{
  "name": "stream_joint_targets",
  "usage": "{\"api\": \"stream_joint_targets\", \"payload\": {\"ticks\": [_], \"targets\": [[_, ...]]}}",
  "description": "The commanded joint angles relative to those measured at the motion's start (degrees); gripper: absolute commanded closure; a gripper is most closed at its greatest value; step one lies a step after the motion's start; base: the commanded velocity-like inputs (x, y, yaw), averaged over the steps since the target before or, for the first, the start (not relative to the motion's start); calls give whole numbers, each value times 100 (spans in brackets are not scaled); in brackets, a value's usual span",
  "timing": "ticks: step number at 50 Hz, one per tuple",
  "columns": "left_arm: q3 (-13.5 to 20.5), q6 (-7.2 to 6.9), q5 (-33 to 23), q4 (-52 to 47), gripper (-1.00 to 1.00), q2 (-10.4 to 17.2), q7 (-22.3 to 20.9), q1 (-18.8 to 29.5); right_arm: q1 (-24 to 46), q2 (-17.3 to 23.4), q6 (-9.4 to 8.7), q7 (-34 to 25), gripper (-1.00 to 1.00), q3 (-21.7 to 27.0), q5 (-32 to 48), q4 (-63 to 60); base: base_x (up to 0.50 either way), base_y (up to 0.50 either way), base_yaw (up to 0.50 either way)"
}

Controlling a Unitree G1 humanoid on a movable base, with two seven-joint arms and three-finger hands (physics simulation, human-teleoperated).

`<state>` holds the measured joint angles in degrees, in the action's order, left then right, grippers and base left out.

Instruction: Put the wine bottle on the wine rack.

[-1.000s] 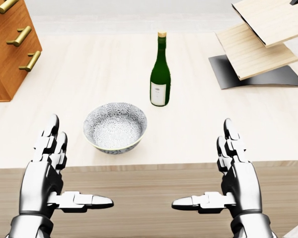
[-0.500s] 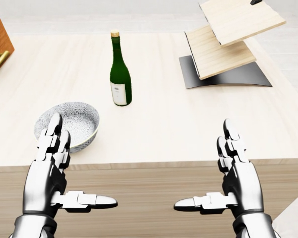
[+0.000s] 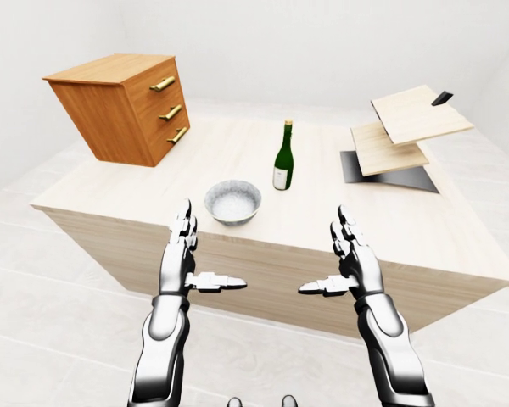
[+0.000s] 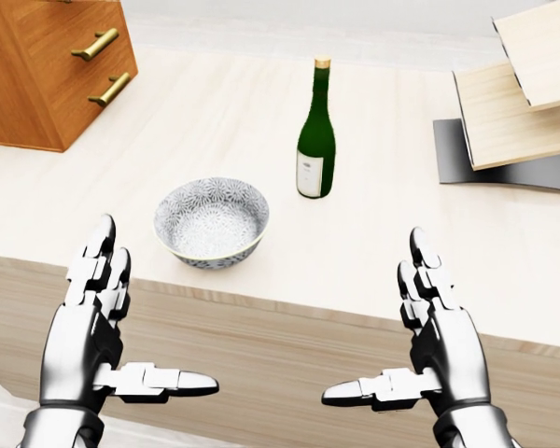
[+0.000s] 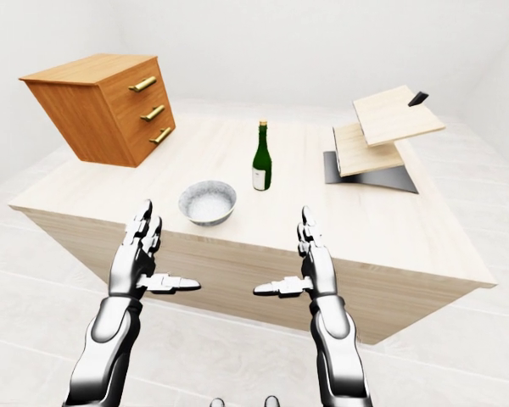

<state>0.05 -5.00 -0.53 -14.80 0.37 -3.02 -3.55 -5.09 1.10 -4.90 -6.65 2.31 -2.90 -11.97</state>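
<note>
A green wine bottle (image 4: 315, 140) with a white label stands upright on the pale wooden table (image 4: 392, 233), above the middle of the head view. The wine rack (image 3: 399, 136), two slanted wooden boards on a dark base, stands at the table's upper right. Both hands hover below the table's near edge, well short of the bottle. My left hand (image 4: 121, 327) is open, fingers up and thumb pointing right. My right hand (image 4: 406, 331) is open in the mirror pose. Neither holds anything.
A patterned grey bowl (image 4: 211, 222) sits on the table between my left hand and the bottle. A brown drawer cabinet (image 3: 123, 106) with brass handles stands at the table's upper left. White floor (image 3: 34, 322) surrounds the table.
The whole picture has shifted: bottle, bowl and rack slid left, then back right, and the cabinet came back into view, so the camera moved. Both hands keep their open pose.
</note>
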Motion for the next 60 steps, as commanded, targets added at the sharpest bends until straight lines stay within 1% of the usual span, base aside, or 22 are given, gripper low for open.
{"api": "stream_joint_targets", "payload": {"ticks": [1, 5, 7, 9, 11, 12, 13, 15, 17, 18, 27, 28, 29, 30, 31, 32, 40, 42, 45, 47, 48, 60], "targets": [[4, 0, -1, 80, -100, -2, -2, -17, 43, 3, 36, 0, -100, 38, 27, 192, 0, 0, 50], [-4, 0, -1, 54, -100, -3, 2, -17, 96, -12, 116, 117, -100, 74, 85, 244, 0, 0, 50], [-12, 0, -7, 28, -100, -4, 5, -20, 121, -14, 28, 136, -100, 113, 25, 205, 0, 0, 15], [-22, 0, -14, 42, -100, -6, 6, -17, 109, 1, 36, 126, -100, 123, 8, 180, 0, 0, 0], [-28, 0, -21, 73, -100, -3, 2, -9, 58, 17, 147, 54, -100, 96, 2, 181, 0, 0, 0], [-27, 0, -14, 55, -100, -6, 2, -7, 48, 43, 370, 31, -100, 75, 87, 271, 0, 0, 0], [-27, 0, -14, 51, -100, -5, 3, -5, 50, 37, 435, 39, -100, 84, 99, 305, 9, -29, 0], [-23, 0, -14, 81, -100, -5, 5, 20, 41, 35, 379, -5, -100, 92, 48, 292, 20, -42, 0], [-23, 0, -13, 77, -100, -5, 7, 23, 44, 36, 383, -6, -100, 93, 59, 301, 24, -45, 0], [-32, 0, -19, 41, -100, -8, 10, 11, 61, 39, 443, -6, -100, 93, 84, 374, 25, -45, 0], [-44, 0, -22, -15, -100, -5, 8, 0, 22, 33, 428, -58, -100, 88, 80, 340, 25, -45, 0], [-39, 0, -13, 1, -100, -4, 1, 8, 37, 6, 295, 45, -100, 125, 90, 319, 27, -44, 0], [-39, 0, -13, 2, -100, -4, 1, 8, 36, 6, 293, 45, -100, 124, 89, 317, 27, -44, 0], [-34, 0, -12, 9, -100, -3, 2, 13, 55, 19, 317, 43, -100, 124, 106, 364, 18, -14, 0], [-33, 0, -9, 11, -100, -4, 2, 12, 54, 32, 425, 57, -100, 112, 173, 437, 0, 0, 0], [-33, 0, -4, 16, -100, -6, -1, 11, 48, 26, 460, 46, -100, 115, 154, 464, -1, 0, 0], [-66, 0, -13, -7, -100, -17, 3, 6, 54, 16, 366, 111, -100, 115, 187, 397, 0, 0, 0], [-70, 0, -12, -4, -100, -18, 4, 13, -7, 26, 260, 8, -100, 65, 136, 245, 0, 0, 0], [-80, 0, -19, -12, -100, -19, 5, -4, -6, 30, 313, 10, -100, 55, 183, 276, 0, 0, 0], [-81, 0, -16, 38, -100, -24, 7, -10, 11, 32, 423, 31, -100, 56, 238, 401, 29, 3, 0], [-86, 0, -20, 44, -100, -24, 8, -18, 16, 31, 438, 33, -100, 52, 254, 432, 48, -2, 0], [-110, 0, -90, 87, -100, -24, 49, -49, 56, 28, 435, 3, -100, 46, 268, 496, 49, -1, 0]]}}
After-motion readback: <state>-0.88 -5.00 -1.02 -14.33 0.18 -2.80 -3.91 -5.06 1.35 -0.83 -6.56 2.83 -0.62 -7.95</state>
